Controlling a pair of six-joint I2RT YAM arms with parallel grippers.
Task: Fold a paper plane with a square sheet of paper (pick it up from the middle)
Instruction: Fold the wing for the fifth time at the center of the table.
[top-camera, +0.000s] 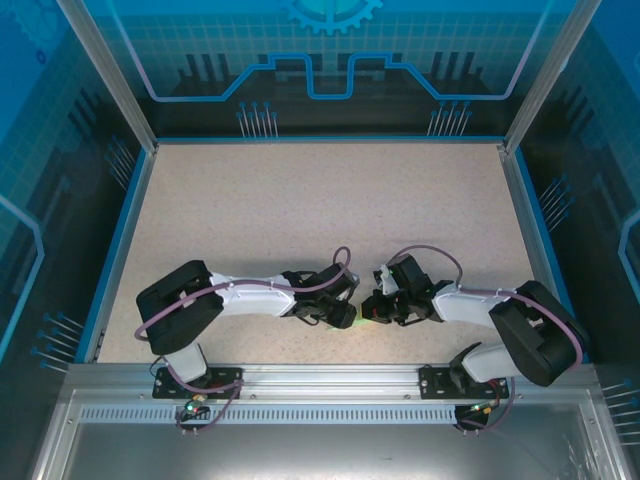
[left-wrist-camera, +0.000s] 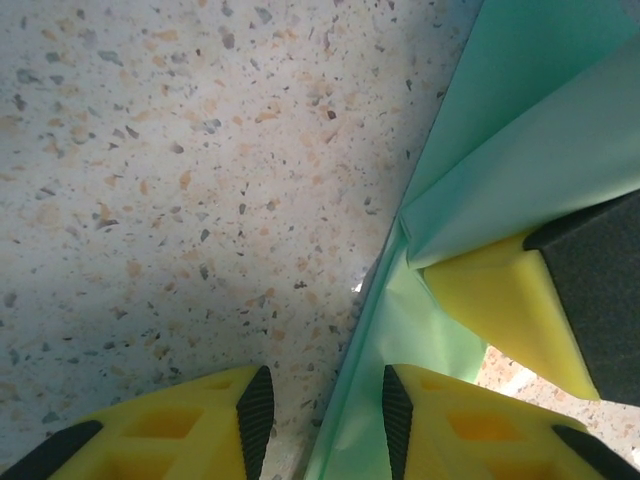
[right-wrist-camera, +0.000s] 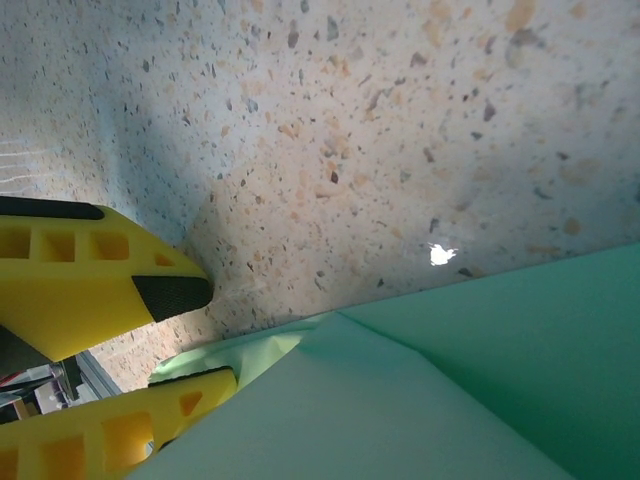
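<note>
The square sheet of paper (left-wrist-camera: 520, 130) is pale mint green and creased into overlapping flaps. From above it is a green sliver (top-camera: 369, 318) between the two wrists near the table's front. My left gripper (left-wrist-camera: 322, 410) is open, and a raised folded edge of the sheet runs between its jaws, close to the right pad (left-wrist-camera: 395, 405). My right gripper (top-camera: 380, 306) has a yellow fingertip (left-wrist-camera: 495, 300) on the sheet's layers. In the right wrist view the sheet (right-wrist-camera: 450, 400) hides that gripper's own fingers, and the left gripper (right-wrist-camera: 200, 340) straddles the paper's edge. I cannot make out a paper plane shape.
The speckled table (top-camera: 320, 200) stretches away behind the arms. It has a blue rim (top-camera: 118, 240) and aluminium corner posts (top-camera: 105, 70). A metal rail (top-camera: 320, 378) carrying both arm bases runs along the near edge.
</note>
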